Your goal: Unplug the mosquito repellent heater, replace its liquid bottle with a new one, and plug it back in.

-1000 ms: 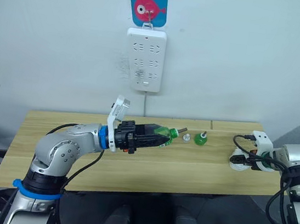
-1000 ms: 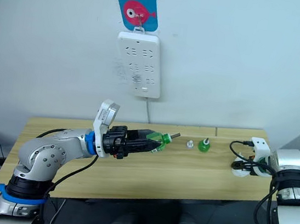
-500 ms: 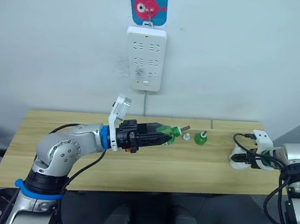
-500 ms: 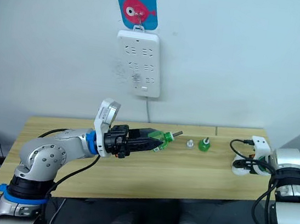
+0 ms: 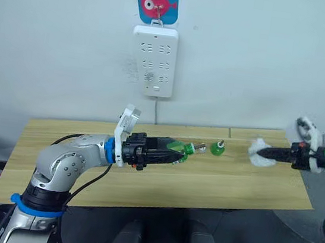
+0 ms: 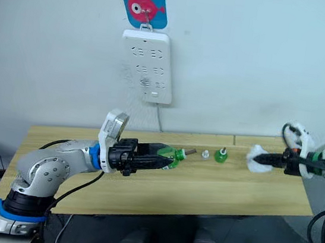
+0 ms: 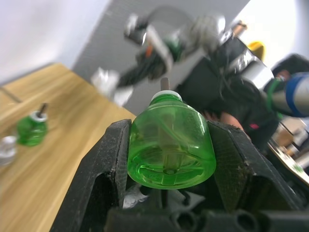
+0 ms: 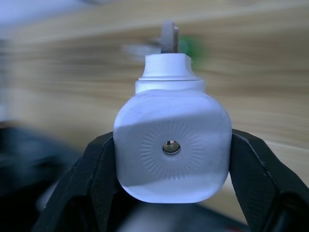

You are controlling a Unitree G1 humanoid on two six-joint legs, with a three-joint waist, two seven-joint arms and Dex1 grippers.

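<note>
Left gripper (image 5: pixel 178 150): jaws pinch a green bottle (image 7: pixel 170 145) across its clear body, wick end pointing toward the right arm, above the table (image 5: pixel 143 179).
Right gripper (image 5: pixel 268 152): jaws pinch the heater (image 8: pixel 172 153), a small white rounded unit, by its two sides; its hole faces the wrist camera. It hangs over the table's right end, unplugged.
Handling, heater: probably light, hard, smooth plastic; likely to slip or twist, so the side grip on the flat flanks looks soundest.
Handling, bottle: likely light and stiff, with a thin wick that could snap; best held by the body, never the wick.
Between the arms: a second green bottle (image 5: pixel 217 148) and a small white cap (image 5: pixel 202 148) stand on the table, near the joining path.
On the wall: a white socket strip (image 5: pixel 154 60) under a fish picture (image 5: pixel 157 0), well apart from both grippers.
</note>
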